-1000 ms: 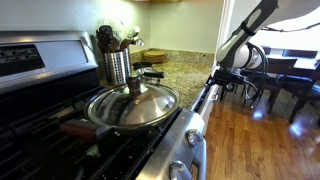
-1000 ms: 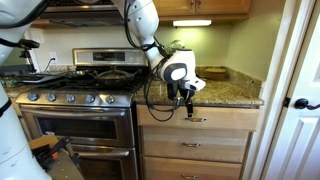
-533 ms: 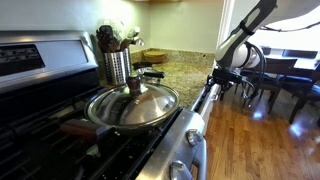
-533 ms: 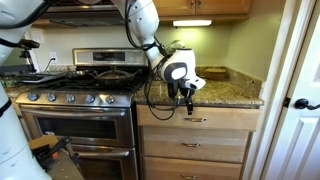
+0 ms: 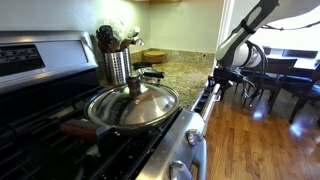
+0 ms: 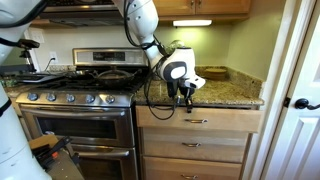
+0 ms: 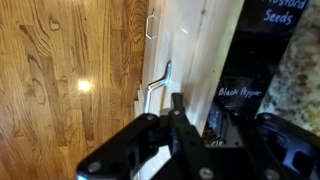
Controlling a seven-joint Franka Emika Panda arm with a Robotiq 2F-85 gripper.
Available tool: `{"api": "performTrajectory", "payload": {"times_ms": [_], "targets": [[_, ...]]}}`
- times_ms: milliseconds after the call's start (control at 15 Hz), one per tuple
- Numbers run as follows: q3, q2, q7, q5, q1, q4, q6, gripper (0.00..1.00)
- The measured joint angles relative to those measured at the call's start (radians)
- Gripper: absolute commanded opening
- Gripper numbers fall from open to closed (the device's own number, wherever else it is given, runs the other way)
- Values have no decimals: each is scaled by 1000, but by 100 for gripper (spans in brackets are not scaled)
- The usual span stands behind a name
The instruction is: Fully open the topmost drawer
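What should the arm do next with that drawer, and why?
Probably pull the topmost drawer further out: it looks only slightly open, with spice jars showing in the gap, and the end effector sits at its front edge.

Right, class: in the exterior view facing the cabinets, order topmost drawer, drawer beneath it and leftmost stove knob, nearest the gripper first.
1. The topmost drawer, directly under the gripper.
2. The drawer beneath it, lower down the cabinet.
3. The leftmost stove knob, far left.

i saw the topmost drawer (image 6: pixel 200 119) under the counter (image 6: pixel 228 96), just beside the stove (image 6: pixel 75 110), with jars (image 7: pixel 240 92) lying in it.
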Motion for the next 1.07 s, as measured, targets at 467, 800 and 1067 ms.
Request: {"api": "performTrajectory", "payload": {"times_ms": [467,800,1067], "targets": [[-21,-63,-48,-4,-1,-145,115,7],[-47,-110,-90,-19,0,-261,206,7],[-68,-125,-88,-42,5,-300,228,28]]}}
